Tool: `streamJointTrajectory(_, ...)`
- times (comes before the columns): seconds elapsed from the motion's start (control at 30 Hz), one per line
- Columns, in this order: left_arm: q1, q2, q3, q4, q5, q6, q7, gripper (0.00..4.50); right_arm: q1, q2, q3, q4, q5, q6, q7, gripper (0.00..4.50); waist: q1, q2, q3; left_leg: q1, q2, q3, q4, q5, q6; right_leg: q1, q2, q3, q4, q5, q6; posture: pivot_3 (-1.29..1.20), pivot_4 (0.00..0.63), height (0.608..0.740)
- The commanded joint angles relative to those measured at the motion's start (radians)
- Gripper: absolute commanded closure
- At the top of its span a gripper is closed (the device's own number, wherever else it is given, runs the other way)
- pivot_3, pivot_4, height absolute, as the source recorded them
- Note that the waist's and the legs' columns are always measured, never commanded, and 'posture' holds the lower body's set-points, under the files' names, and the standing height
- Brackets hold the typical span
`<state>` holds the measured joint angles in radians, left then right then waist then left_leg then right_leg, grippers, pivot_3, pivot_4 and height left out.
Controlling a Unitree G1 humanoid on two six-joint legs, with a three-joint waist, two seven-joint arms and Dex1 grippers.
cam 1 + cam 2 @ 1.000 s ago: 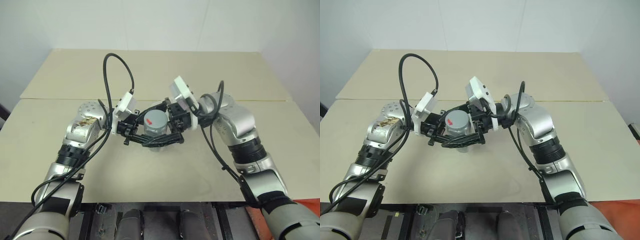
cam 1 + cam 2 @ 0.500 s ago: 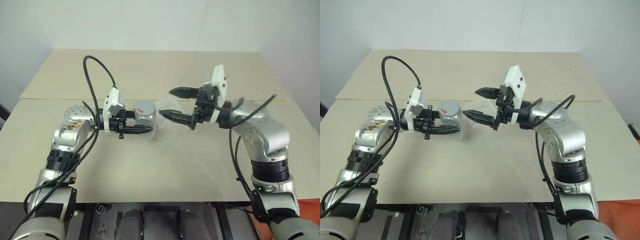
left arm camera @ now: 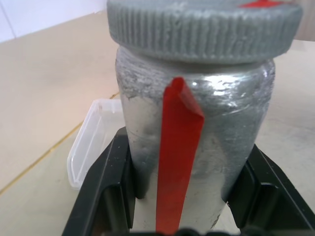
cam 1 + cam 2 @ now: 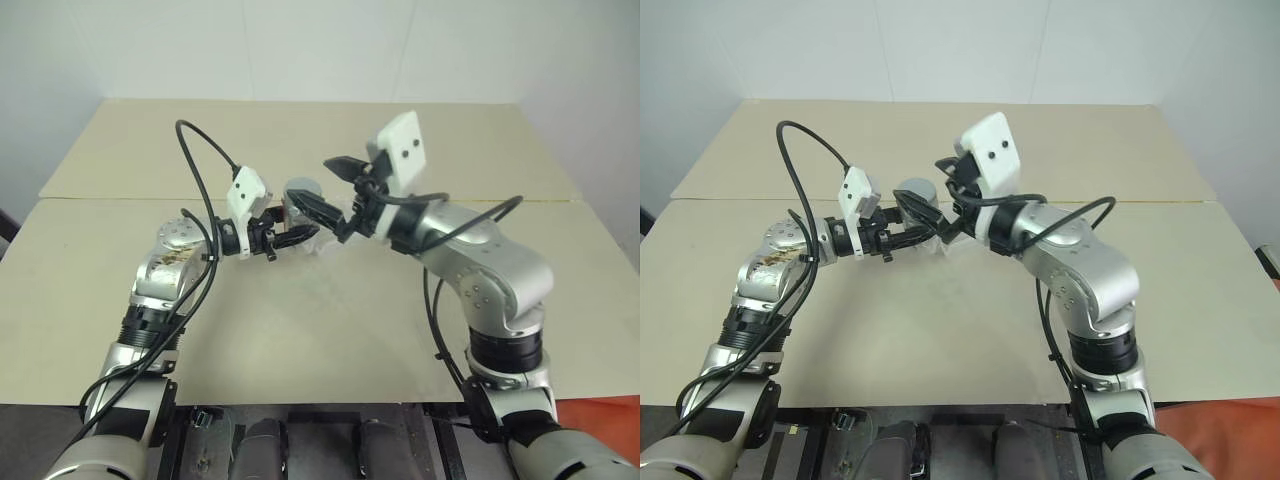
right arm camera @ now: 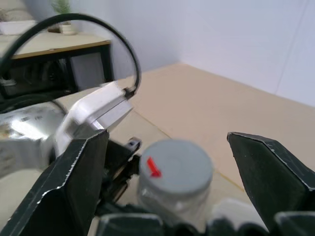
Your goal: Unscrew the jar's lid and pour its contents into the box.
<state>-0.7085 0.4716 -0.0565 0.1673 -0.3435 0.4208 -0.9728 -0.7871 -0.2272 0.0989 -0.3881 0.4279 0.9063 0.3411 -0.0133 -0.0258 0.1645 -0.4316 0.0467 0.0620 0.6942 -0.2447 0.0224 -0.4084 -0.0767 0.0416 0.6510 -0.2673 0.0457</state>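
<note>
**Grey lid up, right fingers lining up for the twist**

Grey and ribbed, the lid point(image 3: 202, 24) sits square on the jar point(image 3: 197, 147), so I read the unscrewing as not yet done. My left gripper point(image 4: 290, 236) is clamped on the jar's body, one black finger on each side below the cap, holding it off the table point(image 4: 330, 320) at about the 12 o'clock position ahead of me. My right gripper point(image 5: 172, 196) has its jaws spread wide and hangs just beside the jar toward 1 o'clock, with the lid lying between its fingers point(image 5: 74, 191) but apart from them.

To do this step well, I would centre the right fingers on the lid's ribbed rim, close only on the cap and not on the jar's shoulder, then turn the wrist about the jar's own axis while the left grip stays firm.

The jar stands upright, long axis vertical, lid facing up with its red mark point(image 5: 152, 167) on top. The box point(image 3: 91, 142) is up off the table just beside the jar.
</note>
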Motion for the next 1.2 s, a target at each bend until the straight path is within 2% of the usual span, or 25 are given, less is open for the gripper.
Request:
streamJointTrajectory(0.03, -0.021, 0.011, 0.021, -0.053, -0.019, 0.004, -0.004, 2.47, -0.024, 0.010, 0.021, 0.005, -0.037, -0.026, -0.024, 0.02, 0.001, 0.000, 0.000, 0.000, 0.000, 0.001, 0.000, 0.000, 0.000, 0.000, 0.000, 0.000, 0.000, 0.000, 0.000, 0.00, 0.150, 0.740)
streamJointTrajectory(0.27, -0.025, 0.015, 0.018, -0.059, -0.026, 0.004, -0.013, 2.47, -0.034, 0.050, 0.059, 0.051, -0.094, -0.032, -0.063, 0.02, 0.000, 0.000, 0.000, 0.000, 0.000, 0.001, 0.000, 0.000, 0.000, 0.000, 0.000, 0.000, 0.000, 0.000, 0.000, 0.00, 0.150, 0.740)
streamJointTrajectory(0.5, -0.017, 0.029, 0.019, -0.061, -0.030, 0.000, -0.031, 2.47, -0.031, 0.074, 0.034, 0.072, -0.114, -0.031, -0.079, 0.02, 0.000, 0.000, 0.000, 0.000, 0.000, 0.002, 0.000, 0.000, -0.001, 0.000, 0.000, 0.000, 0.000, 0.000, 0.000, 0.00, 0.150, 0.740)
streamJointTrajectory(1.2, 0.044, 0.110, 0.043, -0.066, -0.043, -0.039, -0.143, 2.47, 0.066, -0.061, -0.030, -0.028, -0.018, -0.030, 0.035, 0.02, 0.000, 0.000, 0.000, 0.000, 0.000, 0.002, -0.001, 0.000, 0.000, 0.000, 0.000, 0.000, -0.001, 0.000, 0.000, 0.00, 0.150, 0.740)
